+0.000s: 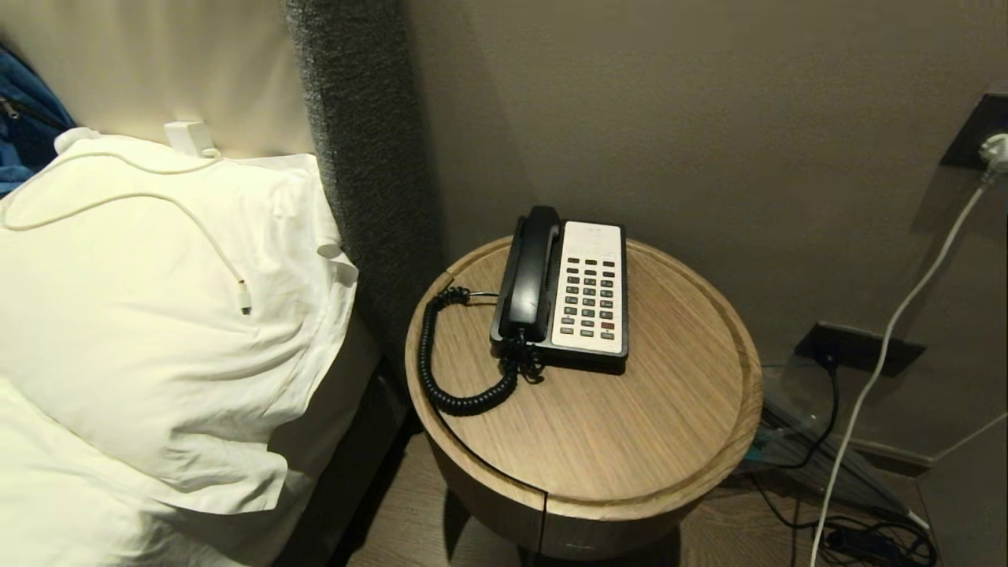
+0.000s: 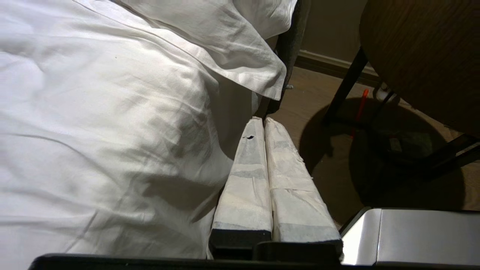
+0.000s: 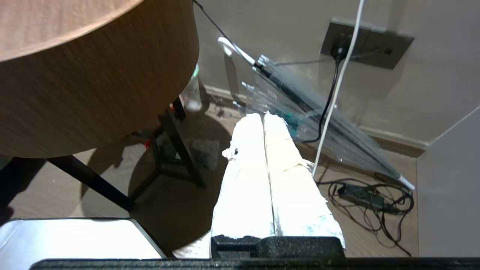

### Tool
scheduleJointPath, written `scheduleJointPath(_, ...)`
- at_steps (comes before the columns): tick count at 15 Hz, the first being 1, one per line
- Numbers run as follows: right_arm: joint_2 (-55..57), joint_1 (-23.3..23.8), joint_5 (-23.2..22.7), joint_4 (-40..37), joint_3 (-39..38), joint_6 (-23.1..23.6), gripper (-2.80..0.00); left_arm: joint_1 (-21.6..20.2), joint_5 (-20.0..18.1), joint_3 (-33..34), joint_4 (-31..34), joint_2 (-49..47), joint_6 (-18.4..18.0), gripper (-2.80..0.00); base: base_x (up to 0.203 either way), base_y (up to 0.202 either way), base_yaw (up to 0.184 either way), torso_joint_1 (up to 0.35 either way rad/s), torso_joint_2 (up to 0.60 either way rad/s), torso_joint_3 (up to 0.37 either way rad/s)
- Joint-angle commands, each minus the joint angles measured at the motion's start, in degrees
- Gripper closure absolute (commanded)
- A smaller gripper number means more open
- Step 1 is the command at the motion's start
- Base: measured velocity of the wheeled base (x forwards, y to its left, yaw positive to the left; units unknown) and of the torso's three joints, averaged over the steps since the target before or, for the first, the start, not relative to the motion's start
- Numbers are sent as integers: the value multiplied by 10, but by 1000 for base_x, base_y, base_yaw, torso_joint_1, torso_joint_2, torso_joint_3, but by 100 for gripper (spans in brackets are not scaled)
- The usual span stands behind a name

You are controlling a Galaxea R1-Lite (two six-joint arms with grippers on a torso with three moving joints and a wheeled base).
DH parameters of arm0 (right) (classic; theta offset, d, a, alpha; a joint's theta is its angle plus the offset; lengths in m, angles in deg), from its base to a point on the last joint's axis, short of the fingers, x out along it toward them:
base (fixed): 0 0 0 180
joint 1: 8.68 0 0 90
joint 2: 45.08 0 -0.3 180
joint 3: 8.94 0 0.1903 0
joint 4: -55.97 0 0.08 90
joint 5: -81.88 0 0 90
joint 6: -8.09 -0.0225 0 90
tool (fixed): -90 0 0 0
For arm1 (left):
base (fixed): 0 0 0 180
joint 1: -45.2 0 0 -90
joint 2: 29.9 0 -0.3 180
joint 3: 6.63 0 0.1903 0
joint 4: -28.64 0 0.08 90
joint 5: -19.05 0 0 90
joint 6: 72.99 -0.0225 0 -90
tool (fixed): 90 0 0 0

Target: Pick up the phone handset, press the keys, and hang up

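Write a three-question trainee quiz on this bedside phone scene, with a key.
1. True or false: the handset rests on the phone base.
2. The keys lie on which side of the handset in the head view? A) left B) right
3. Fill in: the left gripper and right gripper both hang low beside the table, jaws ____.

Key: 1 true; 2 B; 3 shut.
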Motion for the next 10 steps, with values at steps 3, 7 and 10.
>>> scheduleJointPath(3, -1, 0, 0, 0, 0, 0, 0, 0, 1, 0, 1, -1, 0, 0, 0, 0, 0, 4, 2, 202)
scheduleJointPath(7, -1, 0, 0, 0, 0, 0, 0, 0, 1, 0, 1, -1, -1, 0, 0, 0, 0, 4, 3, 201)
scheduleJointPath(10, -1, 0, 0, 0, 0, 0, 0, 0, 0, 0, 1, -1, 0, 0, 0, 0, 0, 2, 0, 206)
